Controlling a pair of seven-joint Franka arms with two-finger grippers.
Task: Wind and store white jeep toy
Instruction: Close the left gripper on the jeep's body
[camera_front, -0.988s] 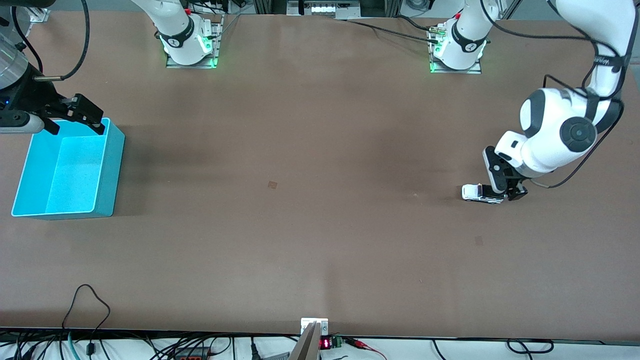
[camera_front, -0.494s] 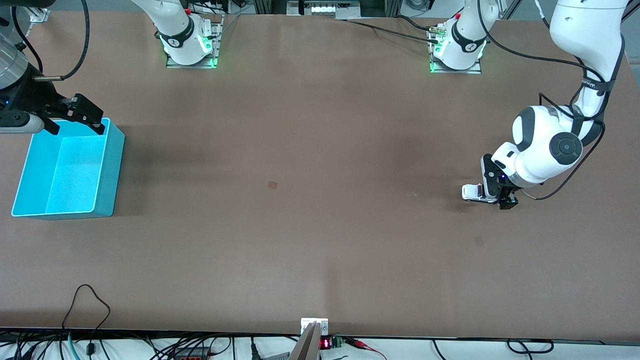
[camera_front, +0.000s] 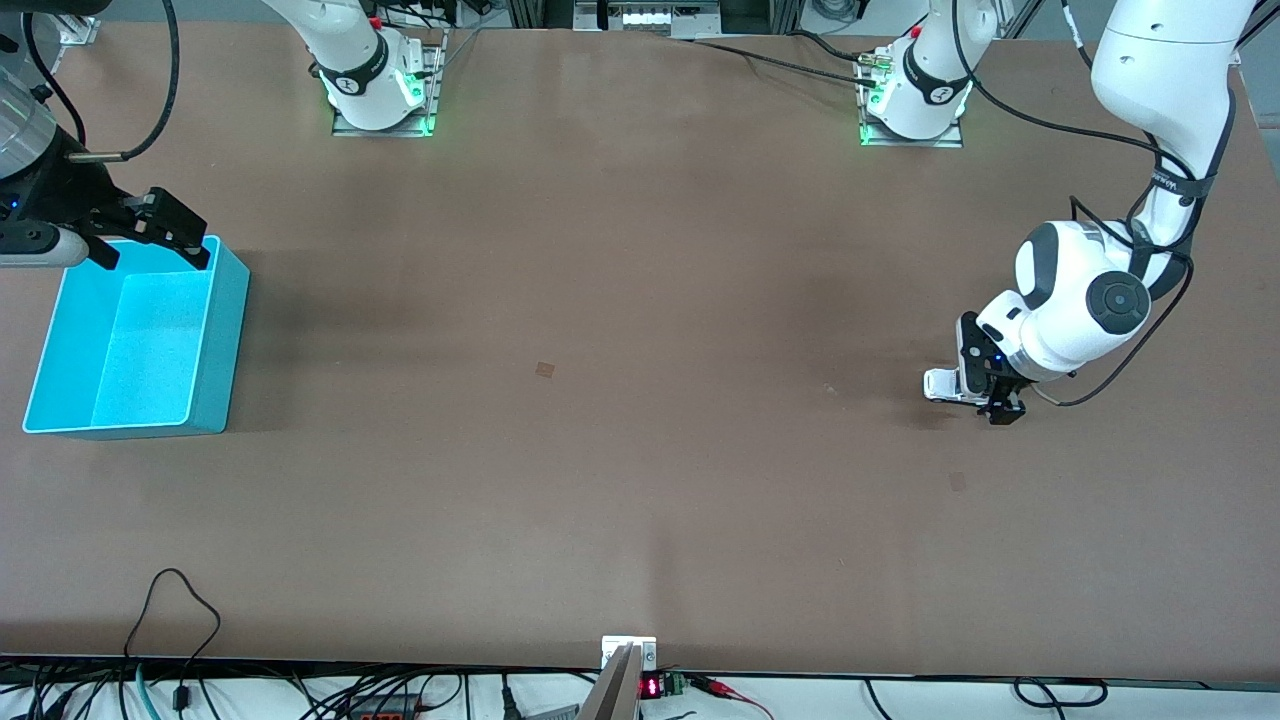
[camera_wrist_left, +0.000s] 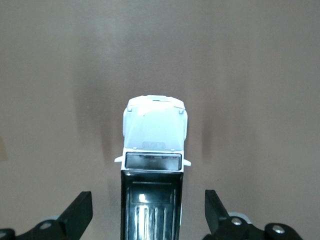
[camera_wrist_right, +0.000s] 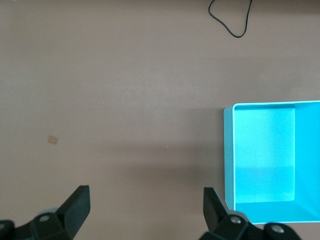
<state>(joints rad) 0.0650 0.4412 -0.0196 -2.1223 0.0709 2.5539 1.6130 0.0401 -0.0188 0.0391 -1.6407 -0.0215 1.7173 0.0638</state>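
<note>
The white jeep toy (camera_front: 943, 385) stands on the brown table near the left arm's end; in the left wrist view its white hood (camera_wrist_left: 154, 130) and black roof show. My left gripper (camera_front: 992, 402) is down over the jeep's black rear part. Its fingers (camera_wrist_left: 80, 212) straddle the roof, open, with a gap on each side. The turquoise bin (camera_front: 225, 330) sits at the right arm's end, nothing visible in it. My right gripper (camera_front: 152, 255) waits over the bin's rim farthest from the front camera, open and holding nothing (camera_wrist_right: 146, 207); the bin's rim (camera_wrist_right: 228, 150) shows beside it.
A black cable loop (camera_front: 172, 600) lies near the table's front edge. A small dark mark (camera_front: 545, 370) is on the table's middle. The two arm bases (camera_front: 378, 85) stand along the edge farthest from the front camera. Bare table stretches between jeep and bin.
My left arm has come down and shifted slightly toward the right arm's end, bringing its gripper lower around the jeep's rear. The jeep and the right arm have not moved.
</note>
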